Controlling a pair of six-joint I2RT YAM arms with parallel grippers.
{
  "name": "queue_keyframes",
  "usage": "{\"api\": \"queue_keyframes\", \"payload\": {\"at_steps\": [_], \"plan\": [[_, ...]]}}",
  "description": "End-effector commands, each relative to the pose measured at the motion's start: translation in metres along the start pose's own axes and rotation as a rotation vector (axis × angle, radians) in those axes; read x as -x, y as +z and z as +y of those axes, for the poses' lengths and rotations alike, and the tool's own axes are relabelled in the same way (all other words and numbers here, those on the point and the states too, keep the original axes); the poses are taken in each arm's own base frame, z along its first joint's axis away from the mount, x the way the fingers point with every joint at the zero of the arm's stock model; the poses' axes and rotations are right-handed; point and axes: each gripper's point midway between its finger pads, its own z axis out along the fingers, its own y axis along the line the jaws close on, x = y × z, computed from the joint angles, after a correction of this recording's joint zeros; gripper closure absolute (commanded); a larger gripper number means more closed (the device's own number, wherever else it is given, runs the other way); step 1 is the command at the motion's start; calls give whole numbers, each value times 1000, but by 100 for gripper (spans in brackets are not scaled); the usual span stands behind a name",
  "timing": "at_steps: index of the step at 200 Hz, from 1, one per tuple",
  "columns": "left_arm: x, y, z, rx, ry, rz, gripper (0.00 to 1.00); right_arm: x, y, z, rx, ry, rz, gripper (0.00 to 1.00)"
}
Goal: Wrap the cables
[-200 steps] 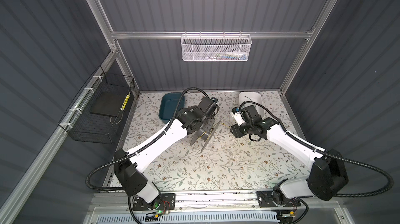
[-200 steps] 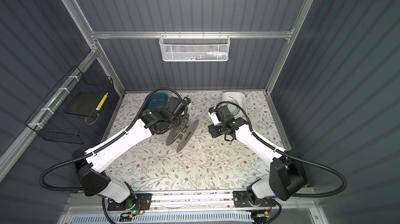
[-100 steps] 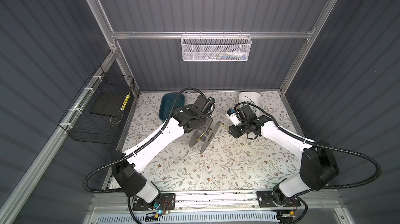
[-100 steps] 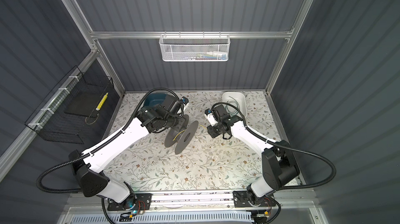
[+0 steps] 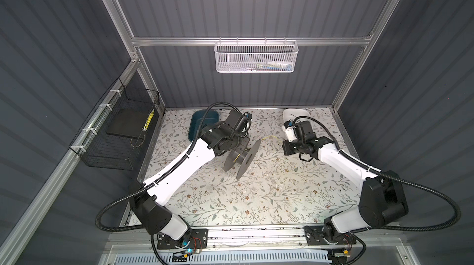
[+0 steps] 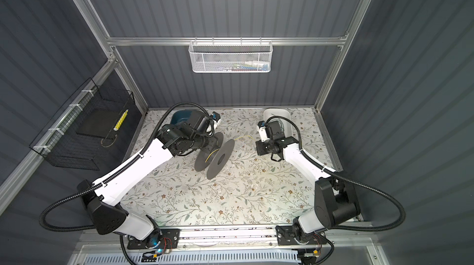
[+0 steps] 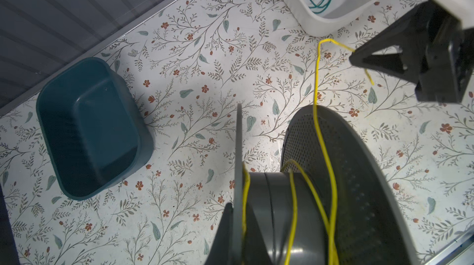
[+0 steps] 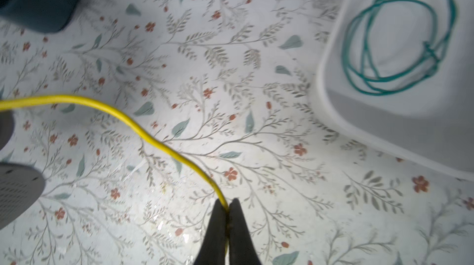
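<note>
A grey spool (image 5: 241, 157) (image 6: 214, 158) is held up over mid-table with a few turns of the yellow cable (image 7: 318, 76) round its hub. My left gripper (image 7: 238, 204) is shut on one spool flange. The cable's free end arcs off the spool (image 7: 346, 174) to my right gripper (image 8: 227, 206), which is shut on it near the tip. In the left wrist view the right gripper (image 7: 352, 58) pinches the cable, and a short tail hangs past it. The green cable (image 8: 382, 92) lies coiled in the white bin (image 8: 384, 122).
A teal bin (image 5: 202, 122) (image 7: 89, 127) sits at the back left, behind the left wrist. The white bin (image 5: 295, 113) stands at the back right, close behind the right wrist. A black wire basket (image 5: 115, 133) hangs on the left wall.
My right gripper's jaws have closed onto the yellow cable's free end. The left arm and the spool have hardly shifted.
</note>
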Motion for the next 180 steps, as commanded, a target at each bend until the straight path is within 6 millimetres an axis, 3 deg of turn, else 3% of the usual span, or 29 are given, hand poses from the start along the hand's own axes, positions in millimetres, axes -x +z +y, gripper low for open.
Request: {"api": "queue_keyframes", "payload": {"at_steps": [1,22,57,82,129,180], "plan": [[-5,-22,12,30,9,-10,100,40,-13,-35,-75,123,-101,100],[-10,-25,16,36,1,-8,100,42,-6,-50,-123,143,-84,100],[-2,-41,26,8,-43,-59,100,20,15,-74,-202,199,-24,100],[11,-52,29,-25,-74,-103,100,2,23,-71,-199,226,-6,100],[66,-73,43,-120,-213,-273,100,-30,37,-9,-130,141,15,100],[125,-82,68,-125,-400,-467,100,-57,31,55,-27,103,-28,100]]}}
